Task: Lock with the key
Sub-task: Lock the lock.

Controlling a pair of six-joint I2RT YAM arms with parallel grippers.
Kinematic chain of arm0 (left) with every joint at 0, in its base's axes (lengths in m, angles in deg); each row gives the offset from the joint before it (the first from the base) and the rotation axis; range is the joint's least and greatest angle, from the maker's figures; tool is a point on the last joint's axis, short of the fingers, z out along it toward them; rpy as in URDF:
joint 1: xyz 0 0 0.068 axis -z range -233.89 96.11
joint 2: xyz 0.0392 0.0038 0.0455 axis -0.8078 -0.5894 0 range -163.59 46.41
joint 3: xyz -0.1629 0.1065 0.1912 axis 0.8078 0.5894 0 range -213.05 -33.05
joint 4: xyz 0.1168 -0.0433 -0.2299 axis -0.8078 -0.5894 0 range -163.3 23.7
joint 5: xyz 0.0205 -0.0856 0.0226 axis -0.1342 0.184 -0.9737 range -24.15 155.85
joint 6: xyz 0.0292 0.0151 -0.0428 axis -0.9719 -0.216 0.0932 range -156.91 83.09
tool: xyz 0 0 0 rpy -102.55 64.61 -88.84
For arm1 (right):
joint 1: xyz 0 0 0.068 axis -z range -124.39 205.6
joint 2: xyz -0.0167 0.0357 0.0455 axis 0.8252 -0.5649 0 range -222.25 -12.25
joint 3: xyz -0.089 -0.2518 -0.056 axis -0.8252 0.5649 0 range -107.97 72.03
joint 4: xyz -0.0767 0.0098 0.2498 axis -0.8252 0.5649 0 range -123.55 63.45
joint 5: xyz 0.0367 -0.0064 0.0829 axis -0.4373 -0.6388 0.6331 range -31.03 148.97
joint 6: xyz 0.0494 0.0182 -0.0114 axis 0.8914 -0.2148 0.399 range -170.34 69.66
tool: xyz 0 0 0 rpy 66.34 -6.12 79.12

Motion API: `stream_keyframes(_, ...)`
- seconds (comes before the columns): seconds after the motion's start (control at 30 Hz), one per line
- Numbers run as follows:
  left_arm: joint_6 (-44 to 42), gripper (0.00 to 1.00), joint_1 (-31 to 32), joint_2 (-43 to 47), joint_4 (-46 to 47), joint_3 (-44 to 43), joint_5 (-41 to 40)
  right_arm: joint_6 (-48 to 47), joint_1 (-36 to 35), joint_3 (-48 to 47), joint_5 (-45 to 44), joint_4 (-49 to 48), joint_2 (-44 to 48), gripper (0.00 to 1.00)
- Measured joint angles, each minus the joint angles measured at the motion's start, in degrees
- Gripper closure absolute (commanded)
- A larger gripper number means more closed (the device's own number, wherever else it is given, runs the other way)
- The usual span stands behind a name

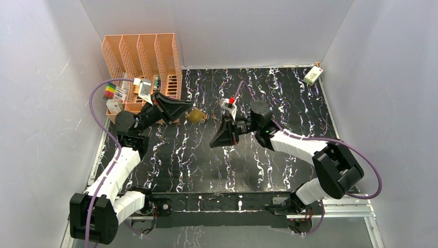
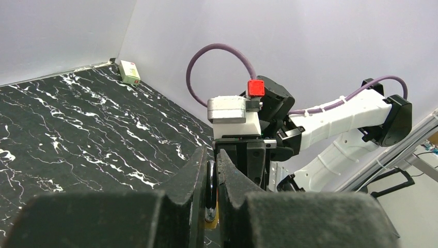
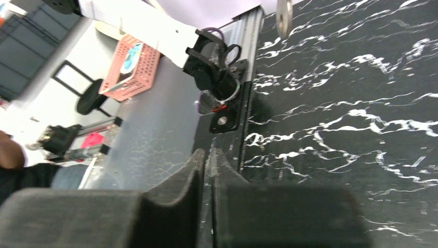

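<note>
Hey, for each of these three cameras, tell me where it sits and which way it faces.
Top external: above and behind the bases, looking down on the table; left arm and right arm both show.
Left wrist: on the left arm, facing across the table to the right arm; own jaws shut on the padlock.
Right wrist: on the right arm, facing the table's near-left edge and the left arm; own jaws shut.
Shared: top external and left wrist both show the small box in the far right corner.
</note>
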Motion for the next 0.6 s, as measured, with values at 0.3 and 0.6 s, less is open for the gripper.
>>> stream_keyframes(0.3, 1.0, 1.0, -0.1, 0.0, 0.7, 0.0, 1.2, -5.6, 2.1, 0.5, -7.1, 1.8, 6.8, 0.28)
stream_keyframes(0.6, 2.5, 1.0, -0.1, -0.4, 2.8, 0.0, 2.9, -9.0, 2.1, 0.5, -11.1, -1.2, 8.8, 0.26)
